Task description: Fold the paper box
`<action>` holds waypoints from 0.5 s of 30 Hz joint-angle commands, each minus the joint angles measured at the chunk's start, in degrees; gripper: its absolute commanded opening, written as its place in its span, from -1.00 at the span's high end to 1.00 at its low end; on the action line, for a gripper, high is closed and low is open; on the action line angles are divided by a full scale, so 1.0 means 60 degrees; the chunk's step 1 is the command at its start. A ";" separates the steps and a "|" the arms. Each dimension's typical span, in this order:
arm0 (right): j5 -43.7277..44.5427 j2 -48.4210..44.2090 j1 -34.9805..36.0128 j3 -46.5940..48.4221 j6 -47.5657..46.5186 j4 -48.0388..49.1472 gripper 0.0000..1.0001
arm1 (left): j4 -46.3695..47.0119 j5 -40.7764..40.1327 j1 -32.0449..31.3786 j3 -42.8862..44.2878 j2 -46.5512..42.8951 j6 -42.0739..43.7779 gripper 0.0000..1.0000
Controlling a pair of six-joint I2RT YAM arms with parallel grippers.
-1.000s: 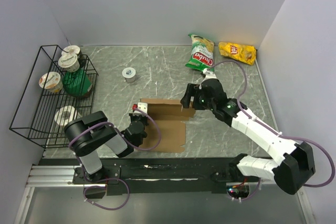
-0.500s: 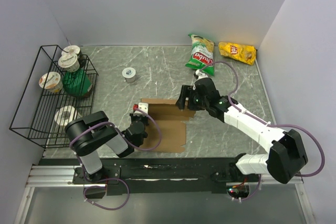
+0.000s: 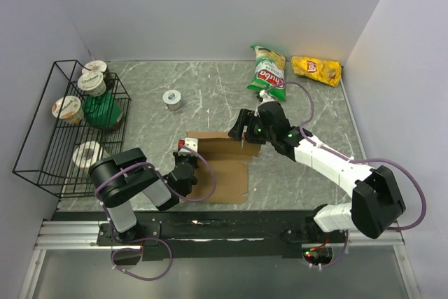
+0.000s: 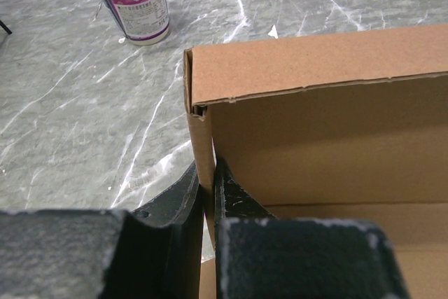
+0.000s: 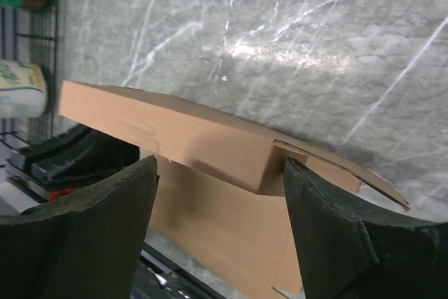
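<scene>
Here the box [image 3: 222, 166] lies on the table [image 3: 308, 103], partly formed, with its floor flat and its far and left walls raised. The left claw [image 4: 208, 197] sits at the box's far left corner. Its jaws are narrowed onto the left wall, which in the left wrist view stands upright and edge-on between the two fingers [image 4: 175, 204], pinched by both. Above that grip the left wall meets the far wall at a square corner.

The right claw [image 5: 218, 173] hangs over the right part of the box's far wall with its jaws spread wide. One finger shows on each side of the wall's folded top edge in the right wrist view. Whether either finger touches the cardboard cannot be told.

A cup [image 3: 172, 99] stands on the table beyond the box's far left corner, well apart from it. A green bag [image 3: 268, 71] lies beyond the box's far right corner, and a yellow bag [image 3: 317, 69] lies farther right of that. A wire rack [image 3: 42, 138] stands well to the left of the box and holds more cups.
</scene>
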 commanded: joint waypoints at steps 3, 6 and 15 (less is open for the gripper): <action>-0.0688 0.0310 -0.0154 0.0076 0.0817 0.1019 -0.57 | 0.0510 -0.0026 -0.0160 0.0133 0.0233 0.0771 0.79; -0.0703 0.0398 -0.0155 -0.0083 0.0919 0.1076 -0.56 | 0.0510 -0.0026 -0.0175 0.0133 0.0233 0.0786 0.79; -0.0879 0.0486 -0.0169 -0.0392 0.1213 0.1619 -0.34 | 0.0524 -0.0040 -0.0218 0.0206 0.0350 0.0845 0.79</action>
